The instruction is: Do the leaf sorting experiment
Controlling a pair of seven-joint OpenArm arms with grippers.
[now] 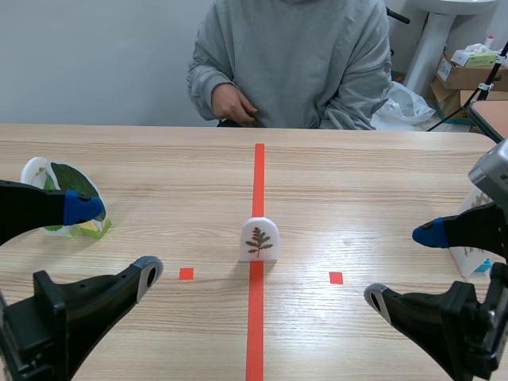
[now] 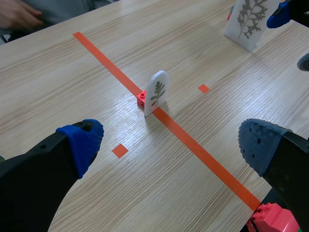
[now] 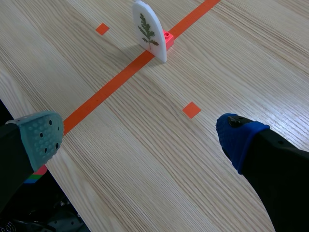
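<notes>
Bright, even indoor light (soft, apparently from overhead) fills every view. The counter [image 2: 231, 111] carries a pale sheen beside the leaf card [image 2: 157, 92], which casts only a faint, soft-edged shadow on the wood.

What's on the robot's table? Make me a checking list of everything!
Surface: wooden table, orange-red tape line and squares.
Job's things: centre leaf card upright on the line, red block behind it; left leaf cards and right leaf card near the table's sides.
Clutter: nothing seen.
End effectors: left end effector open; right end effector open; both hold nothing.
Cables: nothing seen.
Surroundings: person seated across; cardboard boxes, plastic bag behind.
</notes>
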